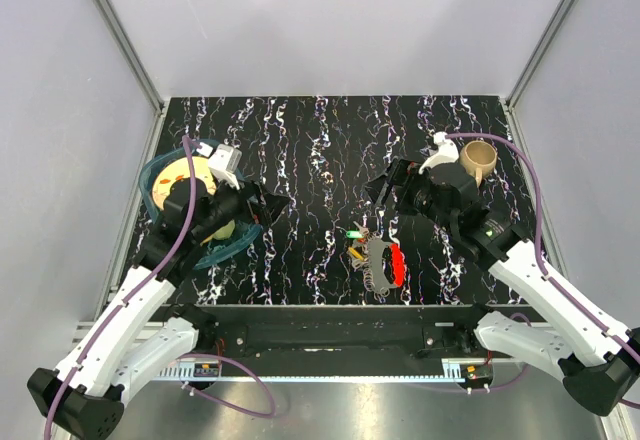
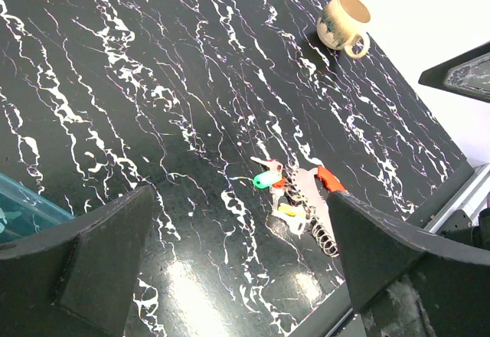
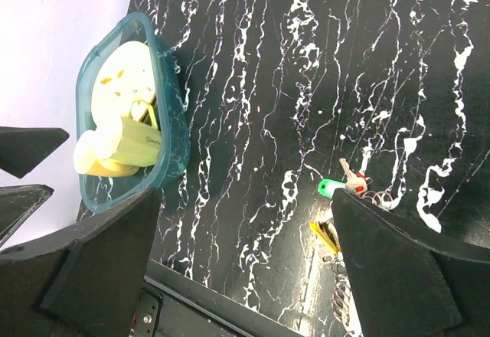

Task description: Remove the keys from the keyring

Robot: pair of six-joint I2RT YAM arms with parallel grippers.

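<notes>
Keys (image 1: 356,243) and keyring (image 1: 385,263) lie just nearward of the right end effector (image 1: 385,192), wide like the farther left end effector (image 1: 272,203).

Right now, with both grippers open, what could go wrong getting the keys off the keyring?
The keys are tiny and bunched against the keyring; a grip may catch the whole cluster or slip. They lie near the front edge of the table, so a nudge could push them off. Left gripper and right gripper both face them and could collide.
</notes>
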